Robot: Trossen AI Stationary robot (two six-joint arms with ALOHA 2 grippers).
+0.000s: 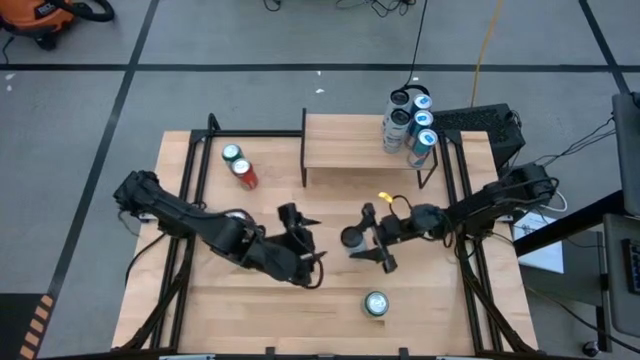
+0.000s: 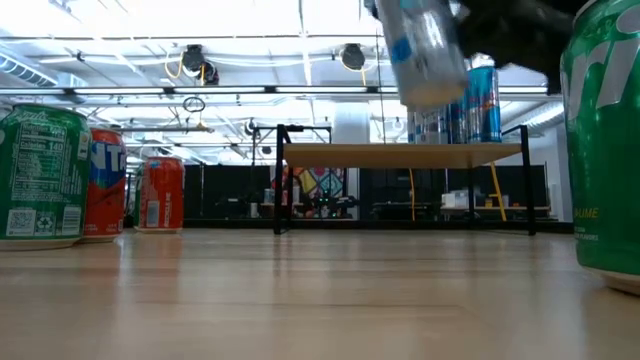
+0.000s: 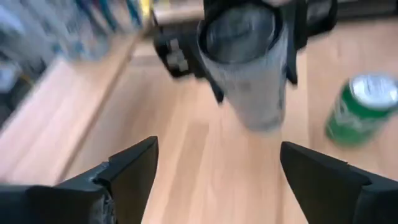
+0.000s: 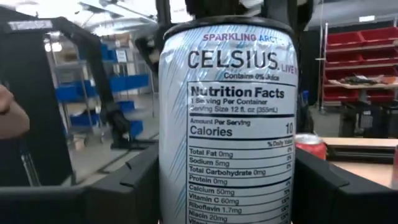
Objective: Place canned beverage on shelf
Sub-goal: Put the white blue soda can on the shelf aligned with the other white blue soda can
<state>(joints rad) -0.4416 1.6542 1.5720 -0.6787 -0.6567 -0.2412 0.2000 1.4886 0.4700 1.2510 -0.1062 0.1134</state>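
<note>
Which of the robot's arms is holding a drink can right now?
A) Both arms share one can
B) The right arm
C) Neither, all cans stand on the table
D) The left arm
B: the right tool is clamped on a slim white Celsius can lifted off the table, while the left tool stands open and empty beside it.

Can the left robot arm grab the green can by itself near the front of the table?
Probably yes. The left gripper is open, and bare tabletop lies between it and the green aluminium can. The right gripper holds its slim white can off to the side.
</note>
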